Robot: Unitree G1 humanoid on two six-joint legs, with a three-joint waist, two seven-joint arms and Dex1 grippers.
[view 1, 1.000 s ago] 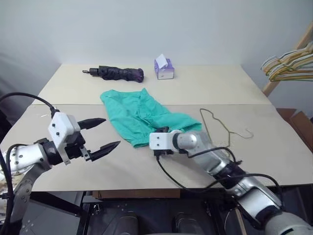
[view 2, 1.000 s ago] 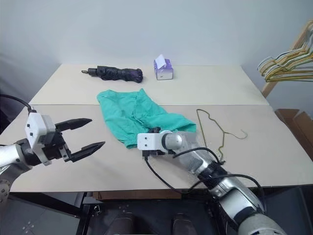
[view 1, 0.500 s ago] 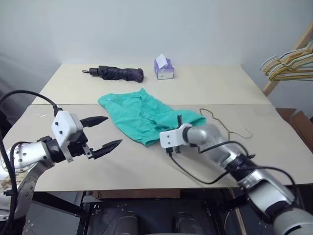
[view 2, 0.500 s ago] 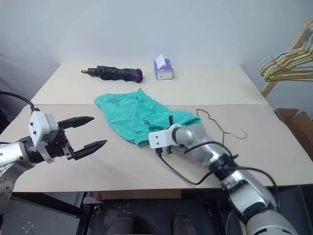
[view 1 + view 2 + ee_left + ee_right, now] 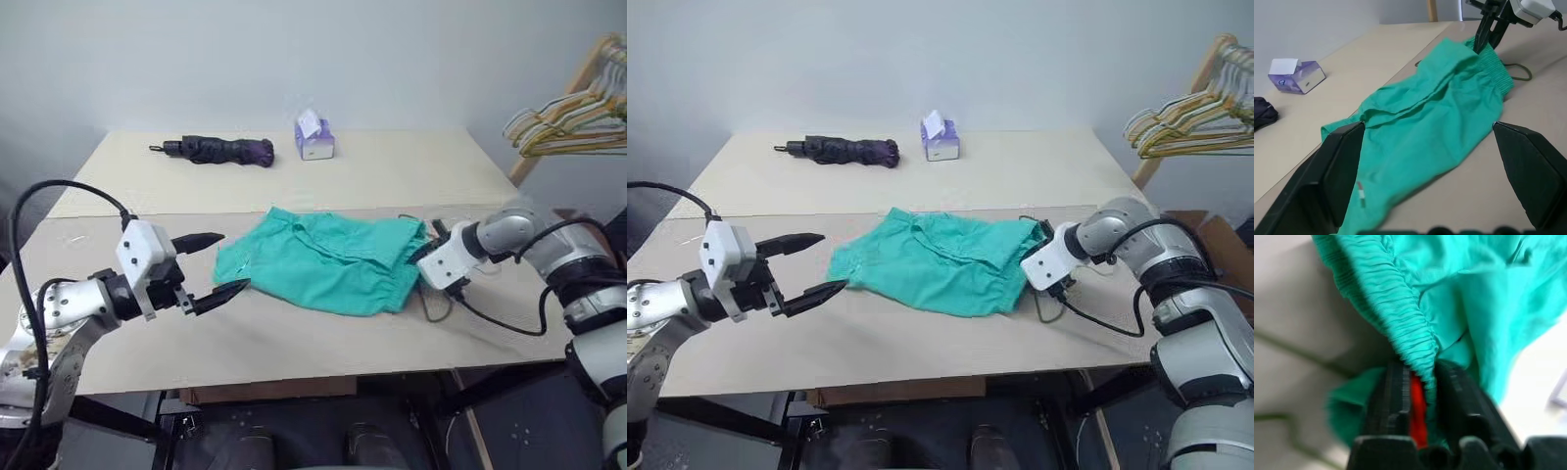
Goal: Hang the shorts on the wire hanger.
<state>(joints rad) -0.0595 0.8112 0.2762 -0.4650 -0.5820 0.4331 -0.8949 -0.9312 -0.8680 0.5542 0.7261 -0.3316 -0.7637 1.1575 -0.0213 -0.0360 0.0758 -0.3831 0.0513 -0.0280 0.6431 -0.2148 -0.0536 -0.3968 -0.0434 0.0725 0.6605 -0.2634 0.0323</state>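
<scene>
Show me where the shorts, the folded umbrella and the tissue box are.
shorts point(image 5: 333, 264), left eye view, middle of fabric
umbrella point(image 5: 220, 150), left eye view, middle of canopy
tissue box point(image 5: 941, 145), right eye view, front face

The shorts point(image 5: 328, 262) lie mid-table point(image 5: 294, 338) toward the front edge, the wire hanger point(image 5: 436, 299) partly under their right end, while the umbrella point(image 5: 211, 150) and tissue box point(image 5: 314, 139) sit side by side near the back edge — umbrella to the left.
</scene>
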